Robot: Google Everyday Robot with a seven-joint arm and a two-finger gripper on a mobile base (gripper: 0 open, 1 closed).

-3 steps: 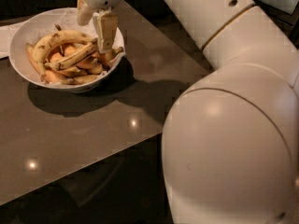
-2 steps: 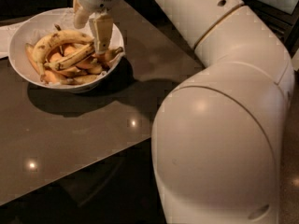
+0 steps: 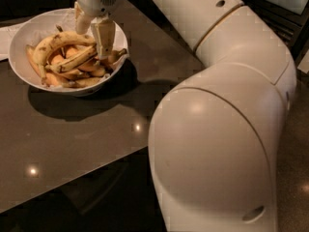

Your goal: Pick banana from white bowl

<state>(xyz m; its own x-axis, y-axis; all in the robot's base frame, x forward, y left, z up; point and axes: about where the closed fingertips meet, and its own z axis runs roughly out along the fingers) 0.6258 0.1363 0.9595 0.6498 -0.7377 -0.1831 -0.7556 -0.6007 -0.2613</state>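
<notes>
The white bowl [image 3: 29, 30] stands at the table's far left and holds several yellow bananas with brown spots. The top banana [image 3: 60, 41] lies across the pile. My gripper [image 3: 93, 32] reaches down over the right side of the bowl. Its fingers [image 3: 104, 38] stand apart, one on each side of the top banana's right end, just above the fruit. The banana rests on the pile.
The bowl sits on a dark glossy table [image 3: 72, 139] whose front edge runs diagonally across the view. My large white arm [image 3: 217, 129] fills the right half. A white cloth or paper [image 3: 5, 37] lies at the left edge beside the bowl.
The gripper has shifted slightly left over the bowl. The arm's elbow has swung left, closer to the camera. The bananas lie as before.
</notes>
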